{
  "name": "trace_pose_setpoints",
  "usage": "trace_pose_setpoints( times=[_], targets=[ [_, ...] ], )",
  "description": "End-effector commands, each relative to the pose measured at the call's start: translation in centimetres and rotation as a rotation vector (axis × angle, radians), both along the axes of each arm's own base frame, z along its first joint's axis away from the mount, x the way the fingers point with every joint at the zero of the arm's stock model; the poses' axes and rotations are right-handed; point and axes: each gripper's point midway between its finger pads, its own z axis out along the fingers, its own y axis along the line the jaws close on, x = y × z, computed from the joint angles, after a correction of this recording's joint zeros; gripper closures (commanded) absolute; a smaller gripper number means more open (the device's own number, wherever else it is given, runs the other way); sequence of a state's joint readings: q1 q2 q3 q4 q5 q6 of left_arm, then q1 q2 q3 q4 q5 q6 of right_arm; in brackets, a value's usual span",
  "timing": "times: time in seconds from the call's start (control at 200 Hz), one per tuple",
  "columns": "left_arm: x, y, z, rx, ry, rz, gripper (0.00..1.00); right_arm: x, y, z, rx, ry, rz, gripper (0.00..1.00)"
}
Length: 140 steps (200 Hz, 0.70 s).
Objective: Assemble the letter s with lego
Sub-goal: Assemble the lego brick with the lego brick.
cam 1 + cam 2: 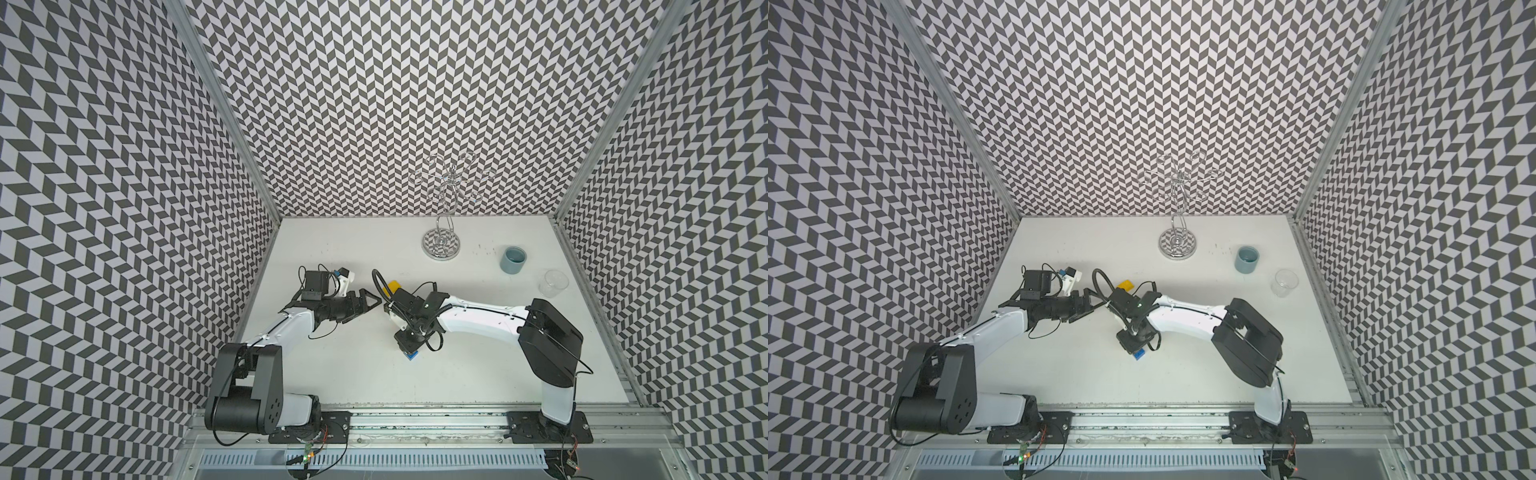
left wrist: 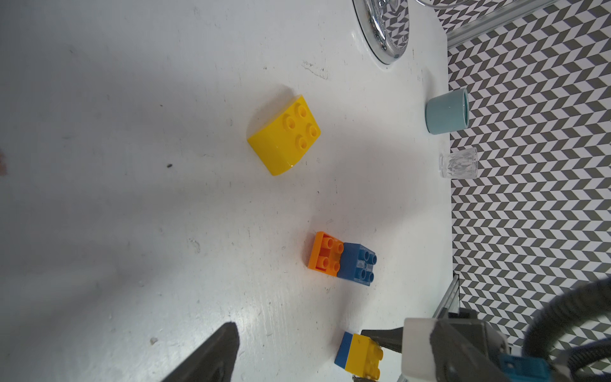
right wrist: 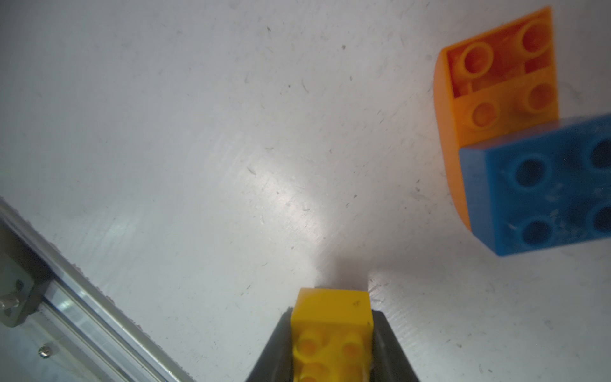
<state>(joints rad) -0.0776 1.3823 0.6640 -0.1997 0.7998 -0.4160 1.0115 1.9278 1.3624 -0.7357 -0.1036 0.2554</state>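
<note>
The right end effector [image 3: 332, 327] is clamped on a small yellow brick [image 3: 330, 307], which sticks out between its two fingers. In the left wrist view, I see a blue brick [image 2: 343, 350] joined to one face of it. The pair is low over the white desk [image 2: 132, 165], but I cannot tell if it touches. Near it, but apart, an orange brick [image 2: 323, 254] lies on the desk with a second blue brick [image 2: 358, 264] sitting on one half. A loose yellow brick [image 2: 284, 135] with a rounded side lies alone, farther away. The left end effector [image 1: 365, 305] has its fingers apart and holds nothing.
</note>
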Motion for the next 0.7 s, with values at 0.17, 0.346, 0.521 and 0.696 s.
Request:
trace_pose_setpoints(
  times=[0.17, 0.346, 0.521, 0.696],
  targets=[
    [0.3, 0.0, 0.4, -0.01, -0.022, -0.014, 0.07, -0.2, -1.9, -3.7, -0.078, -0.006, -0.022, 0.84],
    [0.2, 0.1, 0.4, -0.01, -0.022, -0.011, 0.07, -0.5, -2.2, -4.3, -0.089, -0.003, 0.0, 0.84],
    [0.2, 0.2, 0.6, -0.028, -0.024, -0.003, 0.07, -0.5, -3.4, -4.8, -0.143, -0.022, 0.019, 0.85],
    [0.3, 0.3, 0.6, -0.041, -0.017, 0.005, 0.07, -0.3, -4.2, -4.8, -0.186, -0.035, 0.017, 0.86]
  ],
)
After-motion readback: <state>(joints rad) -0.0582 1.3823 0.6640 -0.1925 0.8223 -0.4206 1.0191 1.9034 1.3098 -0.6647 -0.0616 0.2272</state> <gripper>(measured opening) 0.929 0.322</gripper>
